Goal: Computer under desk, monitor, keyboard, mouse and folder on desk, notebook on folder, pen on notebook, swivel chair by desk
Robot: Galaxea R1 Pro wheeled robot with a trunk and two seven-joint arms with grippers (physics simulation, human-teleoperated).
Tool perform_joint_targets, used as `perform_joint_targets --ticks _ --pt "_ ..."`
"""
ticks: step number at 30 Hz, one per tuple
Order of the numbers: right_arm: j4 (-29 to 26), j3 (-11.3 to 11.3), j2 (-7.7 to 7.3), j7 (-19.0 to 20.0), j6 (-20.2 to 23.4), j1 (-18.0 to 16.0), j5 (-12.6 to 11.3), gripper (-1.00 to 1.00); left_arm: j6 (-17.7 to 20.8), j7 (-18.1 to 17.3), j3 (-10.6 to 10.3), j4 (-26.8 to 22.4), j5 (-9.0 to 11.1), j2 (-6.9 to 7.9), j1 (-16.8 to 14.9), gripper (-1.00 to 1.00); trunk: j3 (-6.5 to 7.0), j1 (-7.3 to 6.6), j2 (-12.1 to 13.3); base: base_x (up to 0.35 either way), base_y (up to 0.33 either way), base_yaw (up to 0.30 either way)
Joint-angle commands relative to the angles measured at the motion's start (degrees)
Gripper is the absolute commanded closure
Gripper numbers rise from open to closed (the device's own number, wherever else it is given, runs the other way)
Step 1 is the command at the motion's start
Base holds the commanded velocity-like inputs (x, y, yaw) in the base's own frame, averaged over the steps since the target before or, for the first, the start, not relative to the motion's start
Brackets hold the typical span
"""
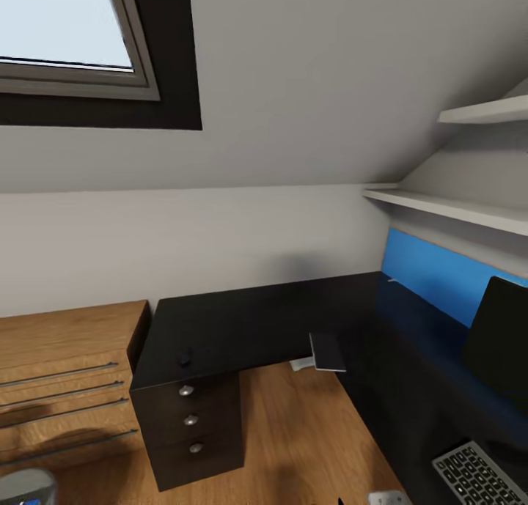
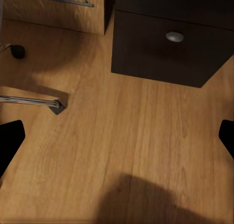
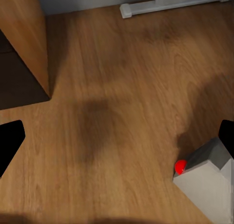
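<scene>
Looking down on the desk [image 1: 249, 322]: mouse [image 1: 184, 358] near the corner above 3 closed drawers [image 1: 192, 419], notebook [image 1: 327, 352] at the inner edge, keyboard [image 1: 480, 476] and monitor [image 1: 500, 344] far right. Left gripper [image 2: 117, 139] and right gripper [image 3: 117, 139] spread wide over bare floor [image 2: 122, 136].

- L gripper [image 2: 117, 136]: black fingertips wide apart, nothing between, hanging over wood floor [image 2: 126, 151].
- Desk [image 2: 170, 44] drawer unit ahead of fingers: black, round silver knob [image 2: 174, 37].
- Wooden chest [image 2: 58, 9] beside it.
- Chrome chair leg [image 2: 29, 102], caster [image 2: 17, 51] by one fingertip.
</scene>
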Motion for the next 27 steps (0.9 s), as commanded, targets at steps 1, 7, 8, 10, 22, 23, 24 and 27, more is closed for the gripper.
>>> perform_joint_targets --ticks 1,7,8,10,22,23,24,27 --pt "0.1 0.2 0.00 0.5 -0.2 -0.1 -0.6 -1.00 -0.2 -0.3 -0.4 0.1 0.6 -0.01 -0.1 -1.00 -0.20 0.01 -0.1 0.000 -0.065 0.000" --pt "0.1 0.2 0.05 0.5 -0.2 -0.1 -0.5 -1.00 -0.3 -0.1 -0.2 0.0 0.7 -0.23 -0.1 -1.00 -0.76 0.01 -0.1 0.000 -0.031 0.000" --pt "0.1 0.2 0.06 0.5 -0.2 -0.1 -0.5 -1.00 -0.3 -0.1 -0.2 0.0 0.7 -0.23 -0.1 -1.00 -0.85 0.01 -0.1 0.000 -0.011 0.000" --pt "0.1 0.3 0.08 0.5 -0.2 -0.1 -0.5 -1.00 -0.3 -0.1 -0.2 0.0 0.6 -0.24 -0.1 -1.00 -1.04 0.01 -0.1 0.000 -0.008 0.000" --pt "0.1 0.3 0.19 0.5 -0.2 -0.1 -0.3 -1.00 -0.4 -0.1 -0.3 -4.6 0.5 -0.10 -0.1 -1.00 -2.16 0.01 -0.1 0.000 -0.001 0.000" --pt "0.1 0.3 0.19 0.5 -0.2 -0.1 -0.3 -1.00 -0.4 -0.2 -0.4 -5.7 0.5 -0.15 -0.1 -1.00 -2.25 0.01 -0.1 0.000 0.000 0.029" --pt "0.1 0.3 0.25 0.5 -0.2 -0.1 -0.3 -1.00 -0.3 -0.2 -0.4 -7.3 0.4 -0.34 -0.1 -1.00 -2.34 0.01 -0.1 0.000 0.000 0.085" --pt "0.1 0.4 0.27 0.5 -0.2 -0.1 -0.3 -1.00 -0.3 -0.2 -0.3 -7.8 0.5 -0.48 -0.1 -1.00 -2.61 0.01 -0.1 0.000 0.000 0.111"
